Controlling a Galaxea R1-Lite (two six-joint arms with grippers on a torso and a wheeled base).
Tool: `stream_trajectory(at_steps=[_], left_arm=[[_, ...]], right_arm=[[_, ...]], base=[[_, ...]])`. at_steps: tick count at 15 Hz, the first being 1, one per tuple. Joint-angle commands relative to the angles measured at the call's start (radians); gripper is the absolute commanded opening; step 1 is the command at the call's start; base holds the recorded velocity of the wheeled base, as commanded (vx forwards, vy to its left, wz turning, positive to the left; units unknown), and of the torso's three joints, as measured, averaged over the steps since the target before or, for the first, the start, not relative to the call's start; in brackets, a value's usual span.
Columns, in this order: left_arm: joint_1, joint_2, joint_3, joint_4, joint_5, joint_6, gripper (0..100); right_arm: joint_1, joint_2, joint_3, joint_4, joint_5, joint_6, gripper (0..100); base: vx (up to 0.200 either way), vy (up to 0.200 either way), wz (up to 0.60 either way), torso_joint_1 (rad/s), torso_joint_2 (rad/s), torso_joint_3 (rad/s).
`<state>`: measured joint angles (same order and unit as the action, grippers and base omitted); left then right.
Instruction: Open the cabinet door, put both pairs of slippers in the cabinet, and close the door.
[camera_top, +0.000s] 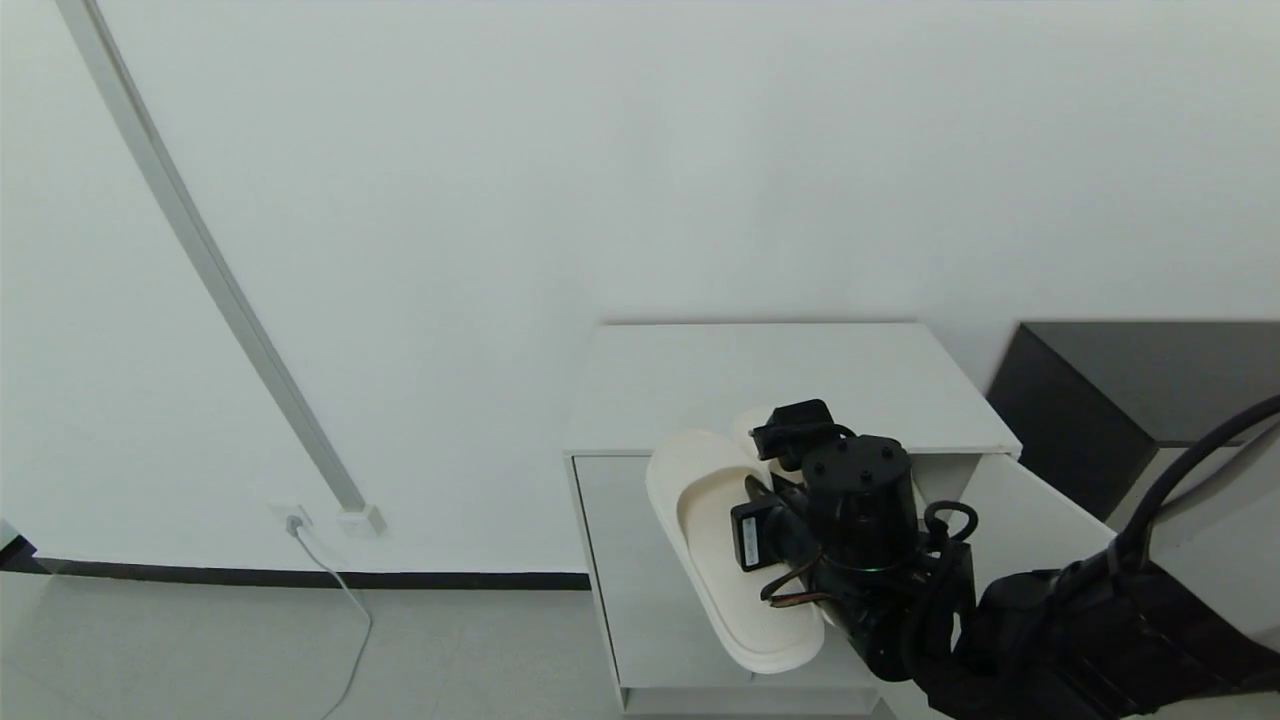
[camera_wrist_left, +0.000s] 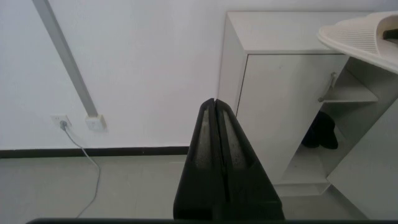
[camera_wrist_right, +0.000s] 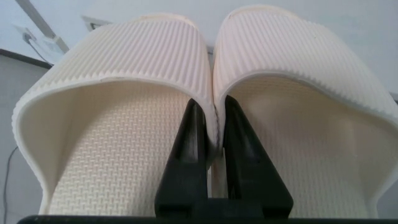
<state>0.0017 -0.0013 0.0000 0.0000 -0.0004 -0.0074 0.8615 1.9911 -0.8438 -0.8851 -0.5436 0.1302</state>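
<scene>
**A:** ok, what's the right gripper (camera_wrist_right: 212, 109) got?

**B:** One pair of cream slippers (camera_wrist_right: 118, 124). The two fingers (camera_wrist_right: 194, 134) are pinched on the inner side walls where the slippers meet, one finger inside each slipper, so both are clamped side by side. In the head view the pair (camera_top: 705, 520) hangs in the air in front of the white cabinet (camera_top: 760, 380), about level with its top front edge, toes pointing up and towards the wall.

**A:** and the cabinet?

**B:** The right door (camera_top: 1030, 520) is swung open towards the robot's right, and the left half is shut. From the left wrist you can see a shelf (camera_wrist_left: 348, 94) inside, with something dark (camera_wrist_left: 321, 132) below it. Might be shoes, can't really tell.

**A:** left gripper?

**B:** The left gripper (camera_wrist_left: 215, 109) has its fingers pressed together with nothing between them. It's held off to the cabinet's left, well apart from it.

**A:** anything else?

**B:** A wall socket (camera_top: 292, 518) low on the wall, and a black unit (camera_top: 1130, 390) right of the cabinet.
</scene>
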Motion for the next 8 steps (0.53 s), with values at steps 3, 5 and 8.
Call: stream_trajectory(at_steps=[3, 5, 8], left_arm=[[0.0, 0.001, 0.0, 0.0, 0.0, 0.0, 0], [0.0, 0.001, 0.0, 0.0, 0.0, 0.0, 0], [0.0, 0.001, 0.0, 0.0, 0.0, 0.0, 0]], right_arm=[[0.001, 0.002, 0.0, 0.0, -0.001, -0.001, 0], [0.001, 0.002, 0.003, 0.0, -0.001, -0.001, 0], [0.001, 0.003, 0.008, 0.0, 0.001, -0.001, 0]], base=[[0.0, 0.0, 0.0, 0.0, 0.0, 0.0], [0.0, 0.0, 0.0, 0.0, 0.0, 0.0], [0.0, 0.0, 0.0, 0.0, 0.0, 0.0]])
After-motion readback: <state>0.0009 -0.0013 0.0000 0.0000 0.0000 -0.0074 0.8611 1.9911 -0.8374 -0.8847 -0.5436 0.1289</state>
